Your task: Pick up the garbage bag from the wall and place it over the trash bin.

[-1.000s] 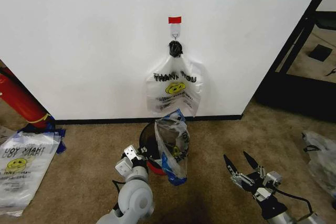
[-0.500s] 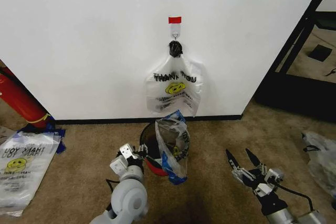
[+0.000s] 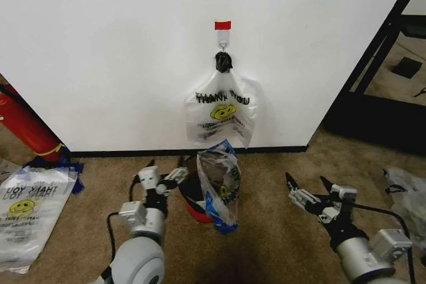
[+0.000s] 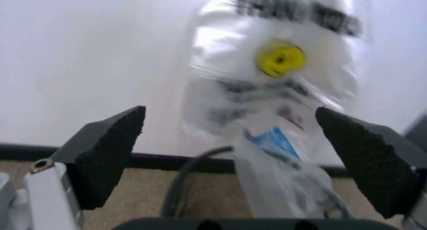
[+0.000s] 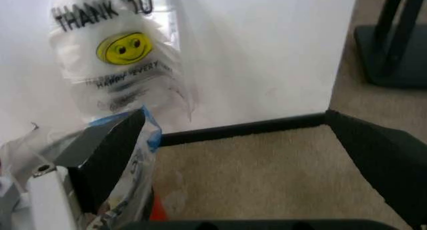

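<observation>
Clear crinkly plastic with blue patches, the garbage bag (image 3: 219, 187) sits draped over the right side of the trash bin (image 3: 188, 189), which stands on the carpet (image 3: 279, 177) just below the black baseboard of the wall (image 3: 120, 58). A whitish "THANK YOU" bag (image 3: 221, 114) hangs on the hook (image 3: 223, 48) under the red tape strip (image 3: 222, 25). The left gripper (image 3: 162, 176) hovers by the bin's left rim, fingers spread, holding nothing. The right gripper (image 3: 307, 191) hangs well to the bag's right, fingers apart, empty.
</observation>
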### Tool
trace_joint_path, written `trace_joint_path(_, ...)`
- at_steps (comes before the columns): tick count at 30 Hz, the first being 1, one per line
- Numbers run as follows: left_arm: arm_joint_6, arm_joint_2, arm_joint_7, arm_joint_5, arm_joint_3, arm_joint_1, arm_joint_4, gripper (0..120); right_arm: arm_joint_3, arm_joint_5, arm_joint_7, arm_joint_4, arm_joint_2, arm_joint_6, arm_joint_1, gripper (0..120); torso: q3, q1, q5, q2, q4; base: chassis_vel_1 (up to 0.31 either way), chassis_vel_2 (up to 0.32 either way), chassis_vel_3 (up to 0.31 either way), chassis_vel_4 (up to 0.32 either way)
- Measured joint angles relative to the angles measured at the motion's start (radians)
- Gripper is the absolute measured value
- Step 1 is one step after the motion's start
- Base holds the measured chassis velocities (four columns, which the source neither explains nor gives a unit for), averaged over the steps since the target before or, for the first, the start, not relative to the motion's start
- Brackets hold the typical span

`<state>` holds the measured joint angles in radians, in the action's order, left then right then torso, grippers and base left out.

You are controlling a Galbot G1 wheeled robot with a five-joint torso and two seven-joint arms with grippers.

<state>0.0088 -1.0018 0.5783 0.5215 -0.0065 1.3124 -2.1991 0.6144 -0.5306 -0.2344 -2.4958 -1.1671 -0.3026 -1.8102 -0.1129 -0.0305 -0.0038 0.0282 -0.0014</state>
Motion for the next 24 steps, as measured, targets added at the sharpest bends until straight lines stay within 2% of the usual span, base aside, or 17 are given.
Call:
trace_joint_path(1,-0.007,-0.002,-0.013,-0.028,0.004,0.019,0.001,100,-0.008,-0.013,0.0,0.006,0.03,-0.018,0.017,100,0.0,0.0,-0.0003,0.0,0.0009,0.0,0.0,0.0,0.0)
trace_joint_path(6,-0.015,-0.006,-0.025,-0.071,-0.002,0.05,-0.01,100,-0.055,-0.161,-0.012,0.075,0.138,-0.07,0.176,100,0.0,0.0,-0.0001,0.0,0.0008,0.0,0.0,0.0,0.0)
trace_joint_path(7,-0.015,-0.006,-0.025,-0.071,-0.002,0.05,-0.01,100,-0.055,-0.161,-0.012,0.075,0.138,-0.07,0.176,100,0.0,0.0,-0.0001,0.0,0.0008,0.0,0.0,0.0,0.0)
trace_joint_path(10,-0.008,-0.01,-0.025,-0.083,-0.014,0.044,-0.03,100,-0.121,-0.225,-0.026,0.148,0.202,-0.111,0.299,100,0.0,0.0,-0.0003,0.0,0.0006,0.0,0.0,0.0,0.0)
trace_joint_path(12,0.0,-0.012,-0.024,-0.083,-0.024,0.045,-0.041,100,-0.21,-0.247,-0.054,0.214,0.219,-0.146,0.385,100,0.0,0.0,-0.0002,0.0,0.0004,0.0,0.0,0.0,0.0)
trace_joint_path(13,0.002,-0.012,-0.024,-0.083,-0.031,0.047,-0.044,100,-0.268,-0.252,-0.061,0.256,0.217,-0.17,0.437,100,0.0,0.0,0.0,0.0,0.0004,0.0,0.0,0.0,0.0)
trace_joint_path(14,0.002,-0.012,-0.024,-0.083,-0.031,0.047,-0.044,100,-0.268,-0.252,-0.061,0.256,0.217,-0.17,0.437,100,0.0,0.0,0.0,0.0,0.0004,0.0,0.0,0.0,0.0)
trace_joint_path(15,0.003,-0.011,-0.024,-0.083,-0.037,0.049,-0.044,100,-0.319,-0.255,-0.069,0.289,0.208,-0.199,0.49,100,0.0,0.0,0.0,0.0,0.0005,0.0,0.0,0.0,0.0)
trace_joint_path(20,0.004,-0.018,-0.022,-0.082,-0.046,0.049,-0.039,100,-0.494,-0.283,-0.174,0.407,0.125,-0.296,0.705,100,0.0,0.0,-0.0001,0.0,0.0007,0.0,0.0,0.0,0.0)
trace_joint_path(21,0.004,-0.018,-0.022,-0.082,-0.046,0.049,-0.039,100,-0.494,-0.283,-0.174,0.407,0.125,-0.296,0.705,100,0.0,0.0,-0.0001,0.0,0.0007,0.0,0.0,0.0,0.0)
trace_joint_path(24,0.004,-0.034,-0.021,-0.082,-0.044,0.045,-0.034,100,-0.585,-0.274,-0.258,0.461,0.072,-0.348,0.793,100,0.0,0.0,-0.0002,0.0,0.0007,0.0,0.0,0.0,0.0)
